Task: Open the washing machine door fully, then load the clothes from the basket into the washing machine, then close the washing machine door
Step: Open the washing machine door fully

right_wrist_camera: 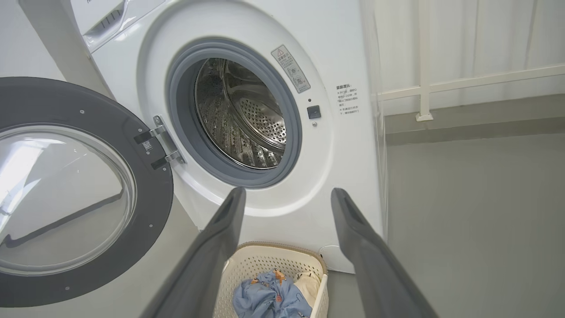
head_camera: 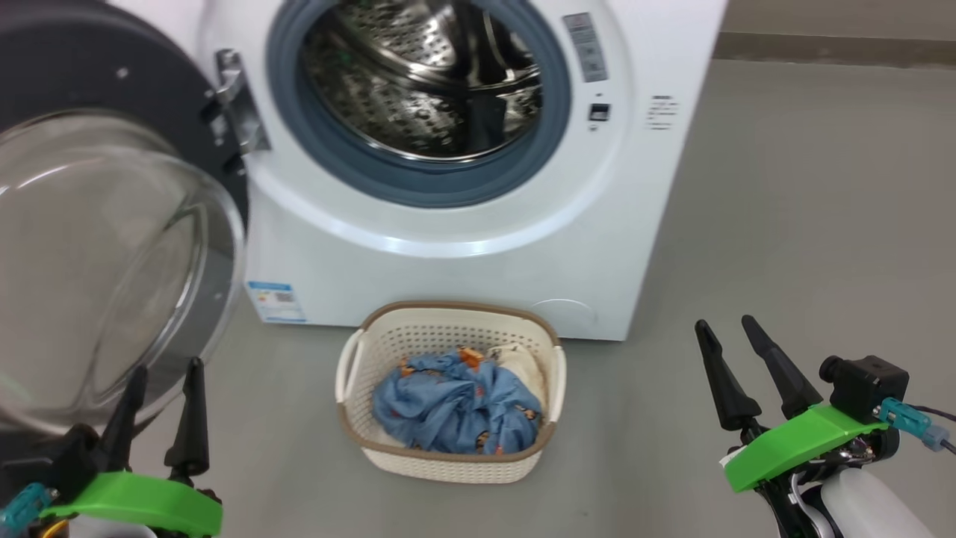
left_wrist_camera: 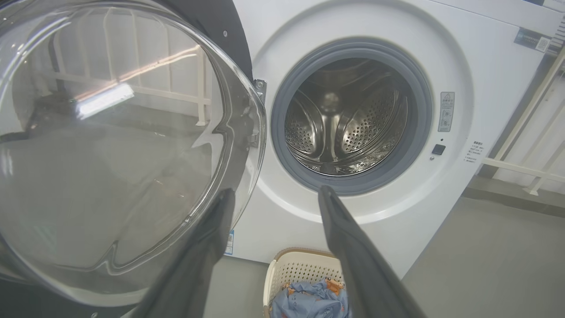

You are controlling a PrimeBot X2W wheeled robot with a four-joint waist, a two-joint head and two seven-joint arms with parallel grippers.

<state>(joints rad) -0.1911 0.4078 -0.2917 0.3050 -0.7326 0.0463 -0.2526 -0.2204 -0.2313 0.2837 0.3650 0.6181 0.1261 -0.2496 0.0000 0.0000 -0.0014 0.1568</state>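
Between the left gripper (head_camera: 166, 368) and right gripper (head_camera: 726, 323), both spread and empty, seemingly starting loading, next reaching down for the clothes (head_camera: 448, 403) in the basket (head_camera: 448, 465).

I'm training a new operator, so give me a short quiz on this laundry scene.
1. True or false: the door of the washing machine is shut.
2. Fill in: the left gripper and the right gripper both have jaws ____.
3. The clothes lie: A inside the washing machine, B in the basket, C in the right gripper.
Key: 1 false, it stands open; 2 open; 3 B.
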